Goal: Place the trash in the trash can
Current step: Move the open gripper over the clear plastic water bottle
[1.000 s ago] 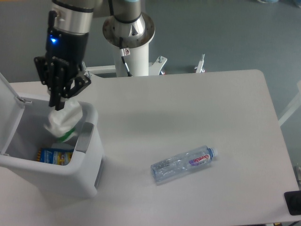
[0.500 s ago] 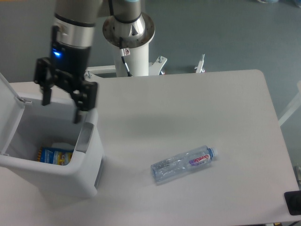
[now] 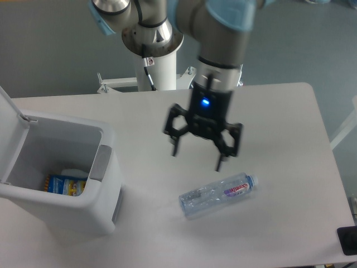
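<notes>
- The gripper hangs over the table with its jaws spread wide and nothing between them; a blue light glows on its body.
- It sits above and just behind the bottle, a little toward the bottle's base end, and doesn't look to be touching it.
- The bottle lies on its side on the table, cap pointing away from the bin, purple-pink label near the cap end. It's clear, so you mostly see the table through it.
- The bin stands well off to the left of the bottle, at the table's left edge, lid flipped up and open. There's a grey panel on the side facing the bottle.
- Inside the bin, a bit of white wrapper shows near the bottom, right next to a blue and yellow packet. Can't make out much more of the wrapper, the bin wall hides the rest.
- The arm's white base post stands behind the table, beyond the bottle and gripper.
</notes>
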### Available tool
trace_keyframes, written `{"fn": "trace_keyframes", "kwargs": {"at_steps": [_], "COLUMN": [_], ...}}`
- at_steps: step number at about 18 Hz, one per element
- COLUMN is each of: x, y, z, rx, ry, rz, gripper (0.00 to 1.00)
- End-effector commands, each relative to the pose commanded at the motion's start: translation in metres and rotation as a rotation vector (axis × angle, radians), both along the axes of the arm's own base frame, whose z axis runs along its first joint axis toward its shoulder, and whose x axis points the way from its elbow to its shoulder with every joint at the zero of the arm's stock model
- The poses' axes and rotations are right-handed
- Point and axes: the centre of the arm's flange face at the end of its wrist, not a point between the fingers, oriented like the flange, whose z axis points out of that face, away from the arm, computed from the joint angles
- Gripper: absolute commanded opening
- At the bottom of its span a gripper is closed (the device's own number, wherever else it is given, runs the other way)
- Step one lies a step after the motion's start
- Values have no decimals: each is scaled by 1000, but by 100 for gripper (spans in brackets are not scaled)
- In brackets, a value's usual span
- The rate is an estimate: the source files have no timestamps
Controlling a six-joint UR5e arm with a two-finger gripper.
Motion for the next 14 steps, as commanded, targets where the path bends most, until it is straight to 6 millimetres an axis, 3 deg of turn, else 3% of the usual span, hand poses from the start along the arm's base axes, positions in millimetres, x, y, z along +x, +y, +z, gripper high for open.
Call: {"fn": "trace_keyframes", "kwargs": {"at_steps": [6, 9, 14], "x": [-13, -5, 21], "y": [27, 42, 66], "z": [-79, -105, -127], "rx": [-115, -193, -315], "ry": [-34, -20, 30], "rz": [-84, -115, -226], "gripper": [100, 100, 100]}}
